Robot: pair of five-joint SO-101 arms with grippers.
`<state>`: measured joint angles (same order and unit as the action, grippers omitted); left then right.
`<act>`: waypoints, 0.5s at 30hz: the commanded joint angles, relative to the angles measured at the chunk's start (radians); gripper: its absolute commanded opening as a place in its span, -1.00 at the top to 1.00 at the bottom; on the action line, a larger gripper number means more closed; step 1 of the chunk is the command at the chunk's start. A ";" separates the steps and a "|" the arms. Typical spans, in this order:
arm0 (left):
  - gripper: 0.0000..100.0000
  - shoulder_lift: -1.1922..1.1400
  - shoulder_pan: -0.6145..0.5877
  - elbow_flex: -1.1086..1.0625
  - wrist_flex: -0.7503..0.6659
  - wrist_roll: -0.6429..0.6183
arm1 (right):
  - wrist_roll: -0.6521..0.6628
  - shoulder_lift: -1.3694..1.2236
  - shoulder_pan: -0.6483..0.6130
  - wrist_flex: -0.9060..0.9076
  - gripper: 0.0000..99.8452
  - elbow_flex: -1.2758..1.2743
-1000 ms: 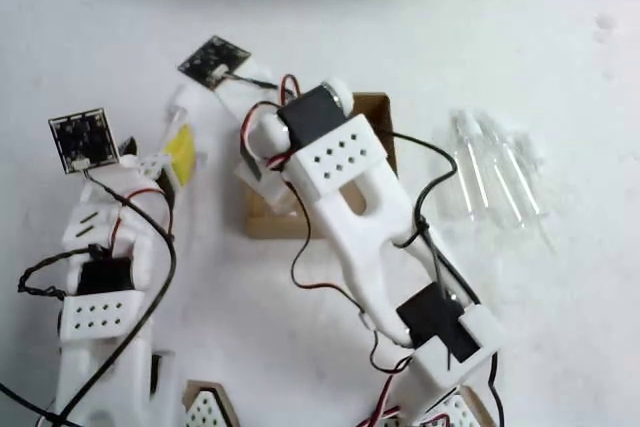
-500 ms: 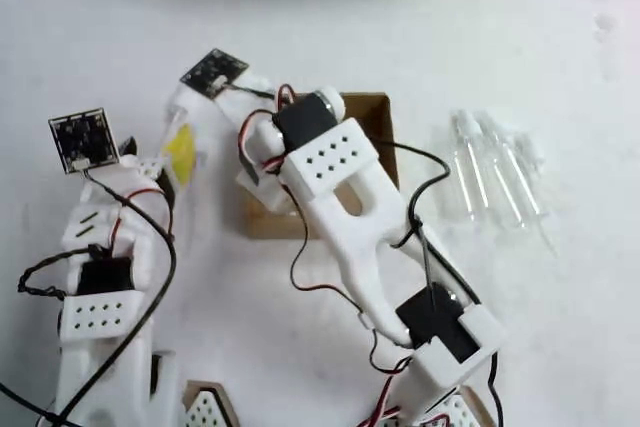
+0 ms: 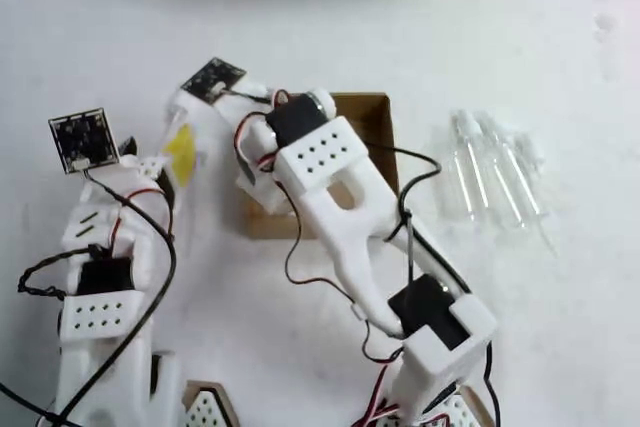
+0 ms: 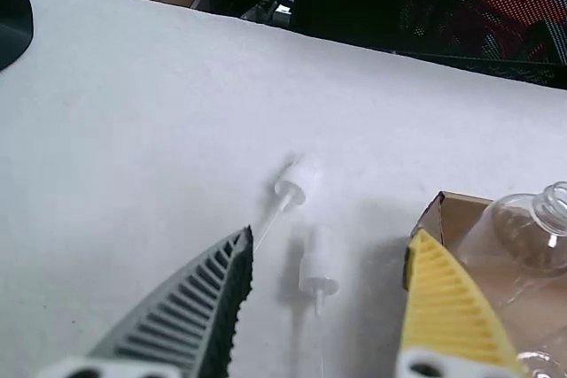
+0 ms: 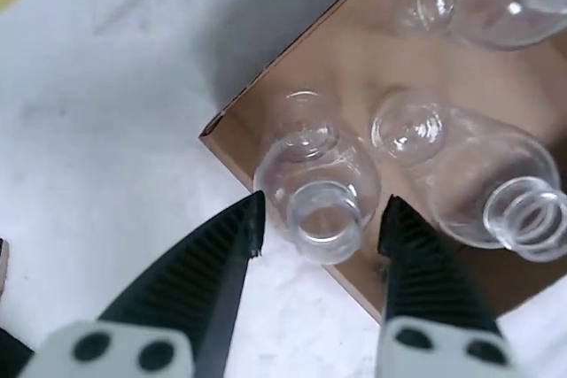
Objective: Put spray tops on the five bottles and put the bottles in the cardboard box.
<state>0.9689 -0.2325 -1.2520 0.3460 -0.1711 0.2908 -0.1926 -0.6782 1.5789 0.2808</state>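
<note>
Bottle [image 5: 319,174], uncapped, at the cardboard box [image 5: 354,50] corner — right gripper [image 5: 323,219] fingers [image 5: 213,272] apart astride its neck; next, likely a square close.

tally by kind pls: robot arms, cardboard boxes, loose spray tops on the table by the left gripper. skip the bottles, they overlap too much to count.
white robot arms: 2
brown cardboard box: 1
white spray tops lying on the table by the left gripper: 2
total: 5
</note>
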 commanded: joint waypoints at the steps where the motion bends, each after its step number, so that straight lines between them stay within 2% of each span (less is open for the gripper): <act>1: 0.46 0.025 -0.012 0.009 -0.029 0.009 | -0.003 0.002 0.004 -0.016 0.81 0.032; 3: 0.46 0.025 -0.012 0.009 -0.029 0.009 | -0.003 0.004 0.004 -0.015 0.87 0.044; 8: 0.46 0.025 -0.012 0.009 -0.029 0.009 | -0.003 0.005 0.004 -0.001 0.85 0.071; 13: 0.46 0.025 -0.012 0.009 -0.029 0.009 | -0.002 0.001 0.004 -0.007 0.97 0.069; 15: 0.46 0.025 -0.012 0.009 -0.029 0.009 | -0.002 0.004 0.001 -0.007 0.96 0.071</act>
<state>0.9689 -0.2325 -1.2520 0.3460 -0.1711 0.2908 -0.1972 -0.6736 1.5712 0.3222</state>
